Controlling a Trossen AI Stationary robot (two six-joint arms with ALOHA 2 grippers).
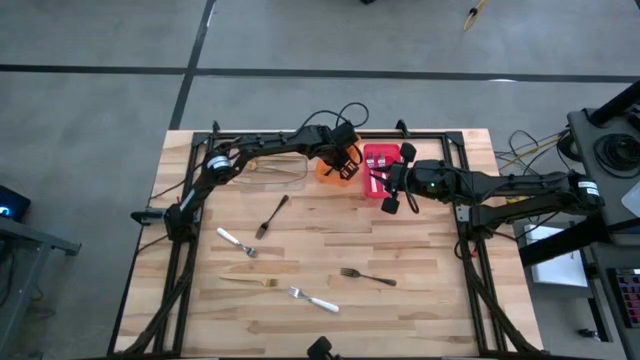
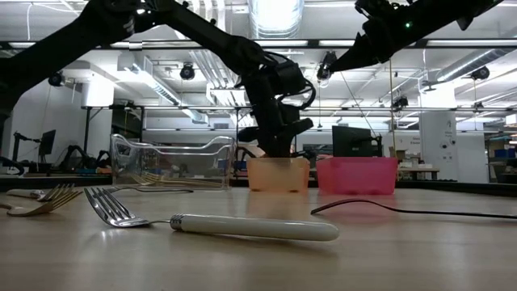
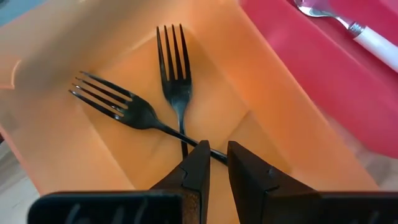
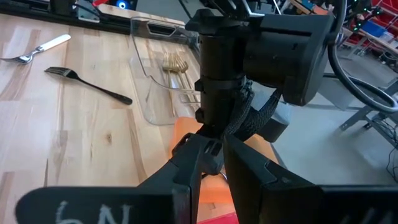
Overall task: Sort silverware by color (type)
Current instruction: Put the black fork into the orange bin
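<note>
we see a pale wooden table (image 1: 330, 250) on a grey floor, with a wide hall of ceiling lights and shelving behind it in the low view. taking the orange bin (image 1: 333, 168) at the far edge as our landmark, the clear bin (image 1: 270, 172) sits just to its left with gold forks (image 4: 176, 63) lying inside, and the red bin (image 1: 378, 170) just to its right holds pale-handled silver pieces (image 3: 367, 34). the left arm reaches over the orange bin, and the left gripper (image 3: 217, 163) hangs in it, its fingers drawn nearly together with only a slim gap and nothing pinched; two black forks (image 3: 155, 109) lie crossed on the bin floor beneath, handles towards the fingers and tines pointing away. the right gripper (image 4: 212, 163) hovers over the red bin, fingers almost closed and empty. on the open table nearer us than the orange bin lie five loose pieces: a black fork (image 1: 271, 216) set diagonally with tines towards us, a black fork (image 1: 368, 276) lying crosswise with tines to the left, a white-handled silver fork (image 1: 237, 242), another (image 1: 314, 299) with tines to the left, and a gold fork (image 1: 250, 282) lying crosswise.
</note>
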